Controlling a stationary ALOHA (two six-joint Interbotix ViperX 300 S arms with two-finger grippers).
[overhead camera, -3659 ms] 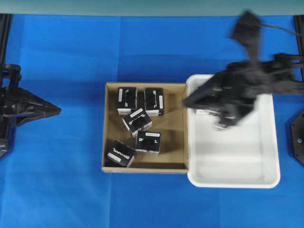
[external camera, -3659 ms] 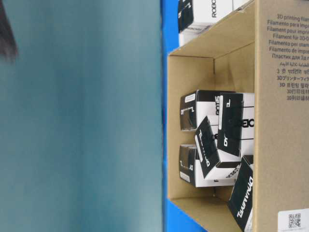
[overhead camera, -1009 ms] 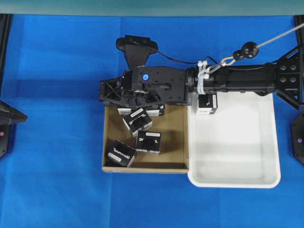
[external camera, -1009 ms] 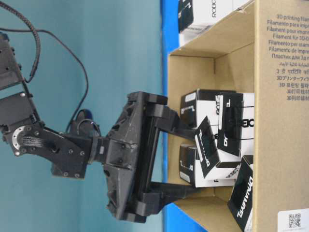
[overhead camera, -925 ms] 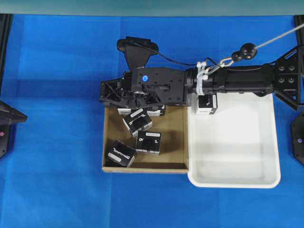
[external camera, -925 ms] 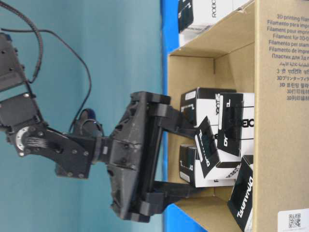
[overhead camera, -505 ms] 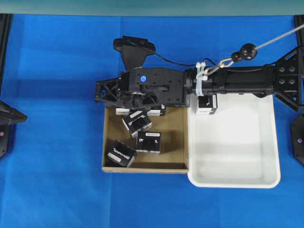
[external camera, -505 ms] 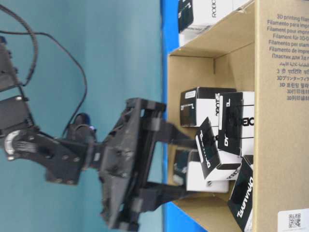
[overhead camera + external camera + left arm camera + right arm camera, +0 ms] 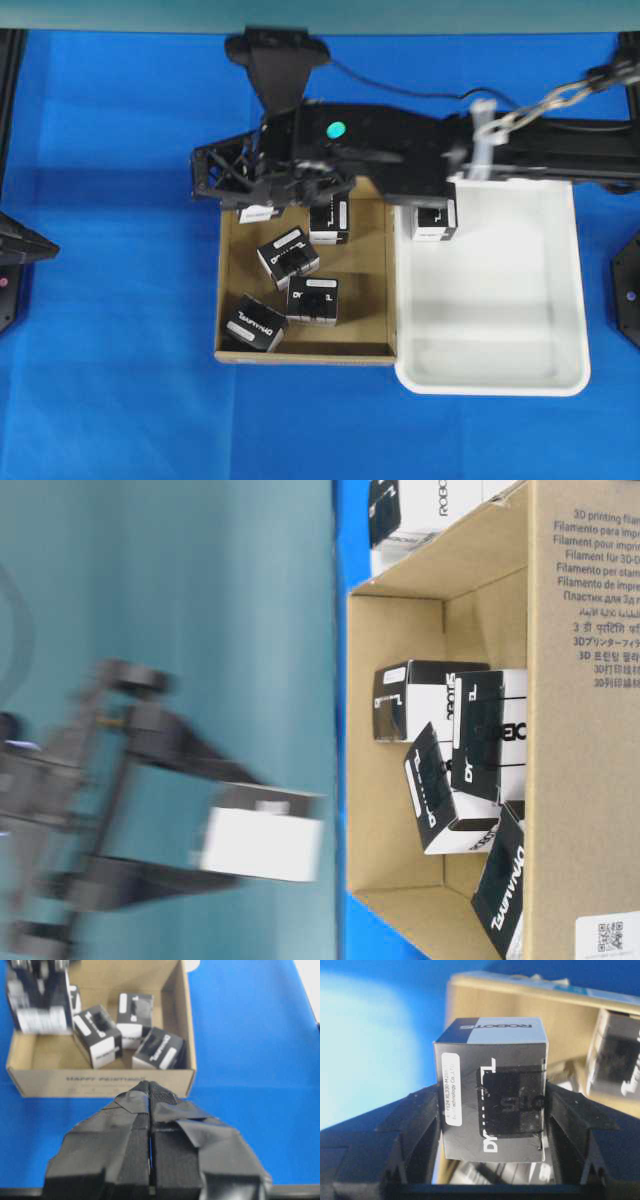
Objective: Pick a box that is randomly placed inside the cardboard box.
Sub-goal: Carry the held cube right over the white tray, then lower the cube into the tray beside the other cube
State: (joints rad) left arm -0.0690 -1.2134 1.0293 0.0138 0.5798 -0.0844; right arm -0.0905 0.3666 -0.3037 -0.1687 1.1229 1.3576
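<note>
Lifted: box (image 9: 490, 1102) now above cardboard box (image 9: 372, 300) | right gripper (image 9: 490, 1130) clamped on it | left gripper (image 9: 150, 1110) together

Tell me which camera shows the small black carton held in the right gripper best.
The right wrist view: the small black carton fills the frame, sharp, clamped between the right gripper jaws. The table-level view shows it blurred. The overhead view shows only its label edge under the arm. The left wrist view shows a blur.
</note>
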